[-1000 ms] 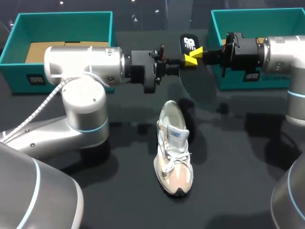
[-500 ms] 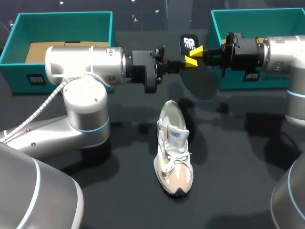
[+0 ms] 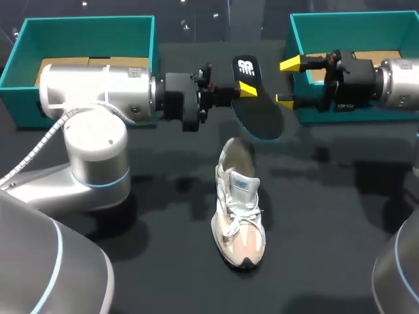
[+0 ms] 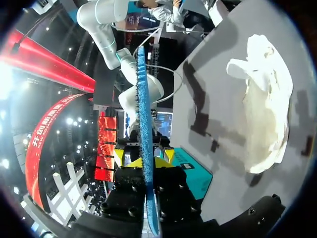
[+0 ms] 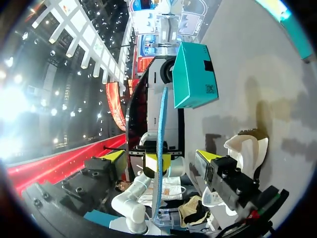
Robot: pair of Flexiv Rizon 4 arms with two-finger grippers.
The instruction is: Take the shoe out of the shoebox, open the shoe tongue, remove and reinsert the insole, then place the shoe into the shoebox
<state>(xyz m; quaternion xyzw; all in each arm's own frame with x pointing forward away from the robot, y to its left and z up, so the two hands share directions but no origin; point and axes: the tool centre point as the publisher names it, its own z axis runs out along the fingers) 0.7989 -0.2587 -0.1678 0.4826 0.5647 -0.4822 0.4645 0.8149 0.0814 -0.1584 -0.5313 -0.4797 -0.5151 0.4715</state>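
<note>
The dark insole [image 3: 255, 104] hangs in the air above the table, gripped near its middle by my left gripper [image 3: 243, 89], which is shut on it. In the left wrist view the insole [image 4: 143, 114] shows edge-on, blue, between the yellow tips of that gripper [image 4: 144, 161]. My right gripper [image 3: 288, 82] stands wide open just right of the insole, apart from it. From the right wrist its gripper [image 5: 159, 156] faces the insole's thin edge [image 5: 161, 129]. The white and beige shoe [image 3: 239, 209] lies on the table below, toe toward the front.
Two teal shoeboxes stand at the back: one at the left [image 3: 88, 23] behind my left arm, one at the right [image 3: 353, 19] behind my right arm. The left box [image 5: 195, 74] also shows in the right wrist view. The shoe [image 4: 265, 109] lies on dark table.
My right gripper opened wide, let go of the insole and drew back to the right. My left arm pulled the insole a little to the left.
</note>
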